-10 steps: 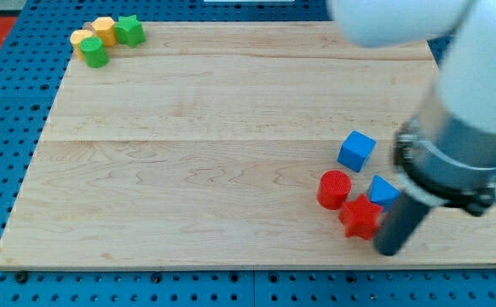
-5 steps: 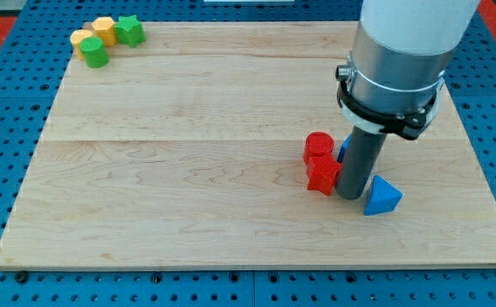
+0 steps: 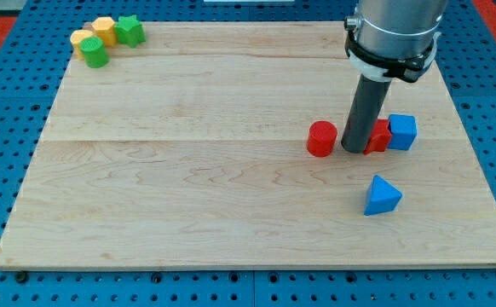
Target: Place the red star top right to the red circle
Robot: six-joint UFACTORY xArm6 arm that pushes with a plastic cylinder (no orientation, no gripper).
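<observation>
Red shows twice near the view's right side of the pale wooden table (image 3: 188, 179): the red circle (image 3: 321, 139) stands free, and the red star (image 3: 378, 136) sits just to its right, partly hidden behind the dark rod. The arm carries no hand at all, so nothing is held; it ends in that rod, and my tip (image 3: 353, 150) rests on the table between the two red blocks, close against the star's left side and a little apart from the circle. The star sits roughly level with the circle, perhaps a touch higher in the view. A blue cube (image 3: 402, 131) touches the star on its right. A blue triangle (image 3: 382, 196) lies lower down, well apart from the others. Far off in the view's top left corner cluster a green cylinder (image 3: 95, 54), two yellow blocks (image 3: 103, 30) and a green star (image 3: 129, 31).
</observation>
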